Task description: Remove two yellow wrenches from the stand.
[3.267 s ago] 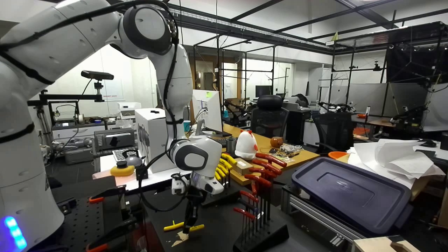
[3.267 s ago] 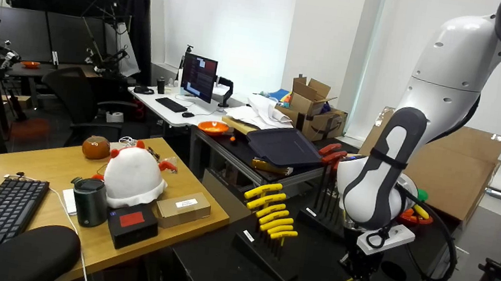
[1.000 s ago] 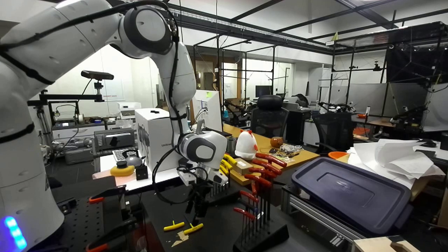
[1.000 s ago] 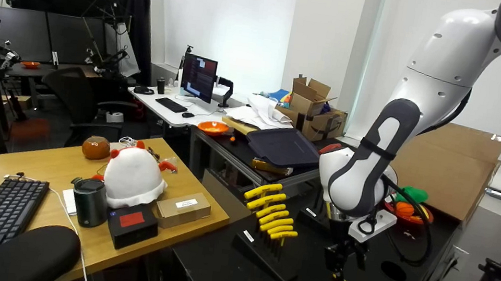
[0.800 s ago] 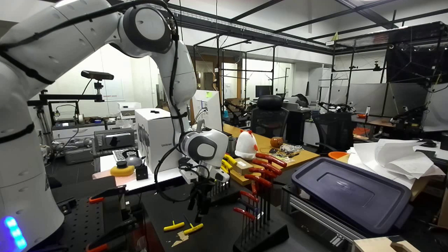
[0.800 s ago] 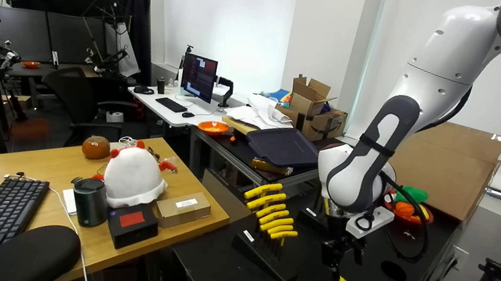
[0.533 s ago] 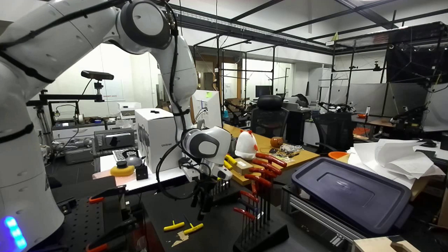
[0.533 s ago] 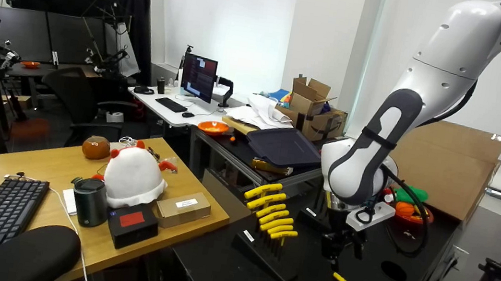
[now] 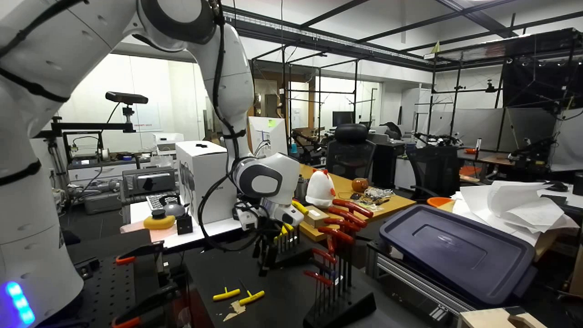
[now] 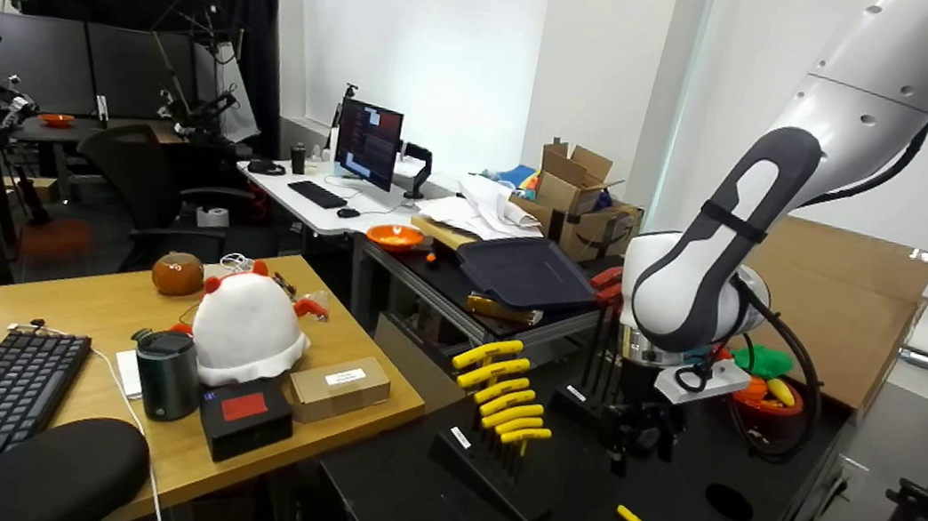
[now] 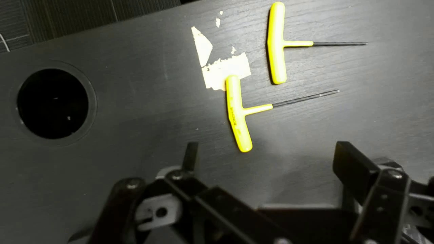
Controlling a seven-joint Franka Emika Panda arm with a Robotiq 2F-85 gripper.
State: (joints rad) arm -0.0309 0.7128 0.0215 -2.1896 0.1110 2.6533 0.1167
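Two yellow T-handled wrenches lie flat on the black table, apart from each other. In the wrist view the nearer wrench [image 11: 239,115] has its handle end over a tan worn patch, and the farther wrench [image 11: 277,44] lies beyond it. Several more yellow wrenches [image 10: 514,394] remain upright in the black stand [image 10: 489,479]. My gripper [image 11: 267,149] hangs above the table, jaws wide apart with nothing between them. In an exterior view my gripper [image 9: 262,263] partly covers that stand; both loose wrenches [image 9: 251,298] show below it.
A second black stand [image 9: 350,306] holds several red-handled wrenches [image 9: 339,233] upright. A round hole [image 11: 52,103] is cut in the table. A bowl of toys [image 10: 769,413] and a cardboard box [image 10: 834,309] stand behind the arm. A wooden desk [image 10: 109,299] adjoins.
My gripper has left the nearer loose wrench, opened and risen, moving toward the upright stands. That wrench now lies free on the table; the farther wrench has not moved.
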